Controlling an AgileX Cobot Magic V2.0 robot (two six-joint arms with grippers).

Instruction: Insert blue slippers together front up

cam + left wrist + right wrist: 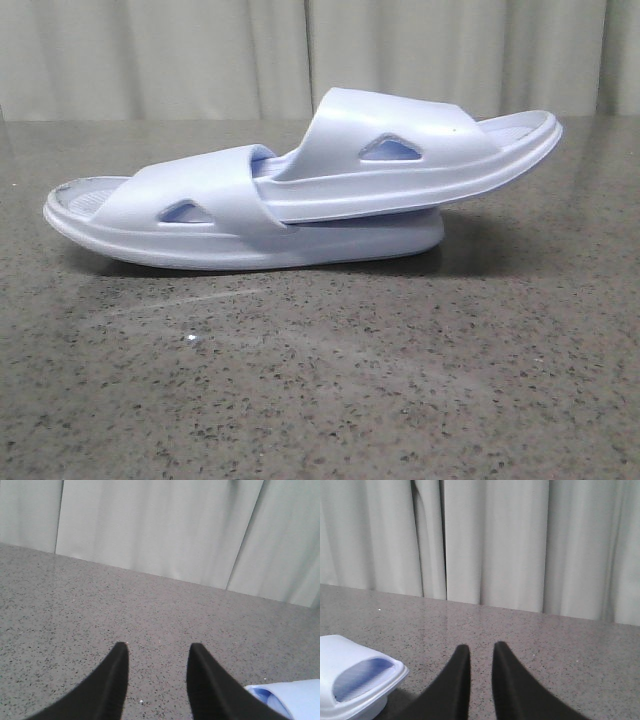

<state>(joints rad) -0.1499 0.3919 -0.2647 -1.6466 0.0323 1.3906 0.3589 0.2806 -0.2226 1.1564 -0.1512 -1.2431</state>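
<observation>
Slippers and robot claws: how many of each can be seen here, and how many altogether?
Pale blue slippers: 2, the lower slipper lying on the table, and the upper slipper pushed under its strap.
Black grippers: 2, the left gripper and the right gripper, both holding nothing.
Total: 4

We see only a corner of the blue slippers (pixel 290 697) in the left wrist view, cut by the frame edge, and one end (pixel 355 680) in the right wrist view. Both arms lie outside the front view. The lower slipper's footbed is largely covered by the upper slipper (pixel 420 155).
</observation>
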